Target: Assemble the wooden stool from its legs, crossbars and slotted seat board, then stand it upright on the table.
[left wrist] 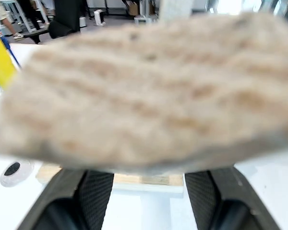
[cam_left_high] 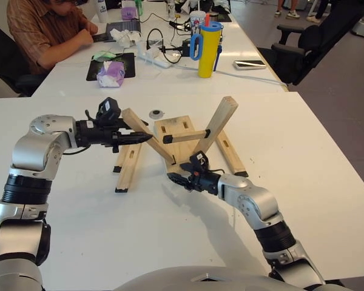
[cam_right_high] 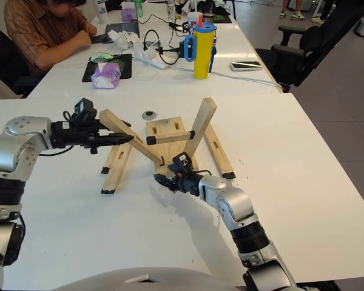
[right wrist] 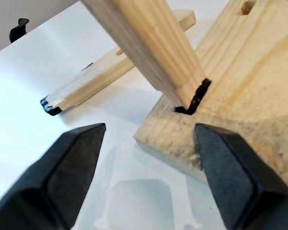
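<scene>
The slotted seat board point(cam_left_high: 170, 128) lies flat on the white table. Two legs stand slanted in it: the left leg point(cam_left_high: 162, 151) and the right leg point(cam_left_high: 219, 120), with a crossbar point(cam_left_high: 185, 136) fixed only to the right one. My left gripper point(cam_left_high: 147, 138) sits against the left leg's upper half, and that leg's wood point(left wrist: 144, 96) lies blurred just in front of the wrist camera. My right gripper point(cam_left_high: 177, 179) is open at the board's near corner point(right wrist: 240, 72), beside the slot where the left leg point(right wrist: 153, 43) enters. Nothing is between its fingers.
Two loose legs lie flat, one left of the board point(cam_left_high: 126, 167) and one on its right point(cam_left_high: 232, 153). A small round disc point(cam_left_high: 156, 113) sits behind the board. A yellow bottle point(cam_left_high: 209, 48), cables and a purple pack point(cam_left_high: 112, 73) are on the far table.
</scene>
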Motion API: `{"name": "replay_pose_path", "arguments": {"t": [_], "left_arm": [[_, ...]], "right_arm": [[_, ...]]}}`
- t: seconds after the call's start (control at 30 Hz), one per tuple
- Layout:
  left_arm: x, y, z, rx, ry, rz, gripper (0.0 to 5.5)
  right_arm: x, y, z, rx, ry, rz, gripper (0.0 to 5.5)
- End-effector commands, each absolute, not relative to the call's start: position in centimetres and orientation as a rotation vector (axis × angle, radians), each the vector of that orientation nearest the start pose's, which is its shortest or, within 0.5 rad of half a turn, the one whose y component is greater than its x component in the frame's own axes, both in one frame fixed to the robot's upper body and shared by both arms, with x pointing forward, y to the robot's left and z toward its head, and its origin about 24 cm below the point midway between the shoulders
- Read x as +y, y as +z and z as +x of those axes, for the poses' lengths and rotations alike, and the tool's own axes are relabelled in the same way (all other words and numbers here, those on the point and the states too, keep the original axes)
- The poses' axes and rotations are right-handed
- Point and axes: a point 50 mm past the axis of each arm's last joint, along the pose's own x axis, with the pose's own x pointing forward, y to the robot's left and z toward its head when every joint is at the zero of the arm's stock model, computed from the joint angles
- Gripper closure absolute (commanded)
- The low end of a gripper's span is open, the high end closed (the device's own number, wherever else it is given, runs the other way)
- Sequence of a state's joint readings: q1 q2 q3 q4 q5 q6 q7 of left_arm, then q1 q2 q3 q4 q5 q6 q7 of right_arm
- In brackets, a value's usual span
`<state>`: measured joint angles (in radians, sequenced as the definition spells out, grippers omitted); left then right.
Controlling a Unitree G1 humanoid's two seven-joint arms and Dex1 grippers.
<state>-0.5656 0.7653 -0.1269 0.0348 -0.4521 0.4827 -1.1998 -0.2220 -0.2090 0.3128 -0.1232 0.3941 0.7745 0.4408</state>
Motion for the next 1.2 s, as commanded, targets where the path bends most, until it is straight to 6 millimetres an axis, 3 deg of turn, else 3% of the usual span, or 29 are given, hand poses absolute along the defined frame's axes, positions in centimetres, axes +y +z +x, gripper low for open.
{"name": "replay_pose_path", "arguments": {"t": [0.03,0.27,0.57,0.7,0.83,1.03,1.2], "left_arm": [[17.9,15.2,28.9,0.35,-1.303,0.299,3.48],[16.5,13.5,29.7,0.312,-1.261,0.182,3.48],[15.8,9.5,29.2,0.284,-1.254,0.014,3.48],[15.7,7.1,28.7,0.314,-1.245,0.026,3.48],[15.7,7.0,28.8,0.305,-1.236,0.038,3.48],[16.2,8.0,29.2,0.282,-1.222,0.067,3.48],[16.7,8.1,29.2,0.29,-1.209,0.079,3.48]], "right_arm": [[-7.9,1.7,23.8,0.719,0.824,0.1,2.05],[-7.7,1.4,23.7,0.737,0.83,0.113,2.05],[-7.6,1.0,23.6,0.754,0.85,0.11,2.05],[-7.6,1.4,24.0,0.69,0.857,0.133,2.05],[-8.2,4.9,24.8,0.38,0.845,0.259,2.56],[-10.0,10.9,23.9,0.044,0.831,0.332,3.46],[-8.7,16.7,24.4,-0.187,0.805,0.247,4.19]]}}
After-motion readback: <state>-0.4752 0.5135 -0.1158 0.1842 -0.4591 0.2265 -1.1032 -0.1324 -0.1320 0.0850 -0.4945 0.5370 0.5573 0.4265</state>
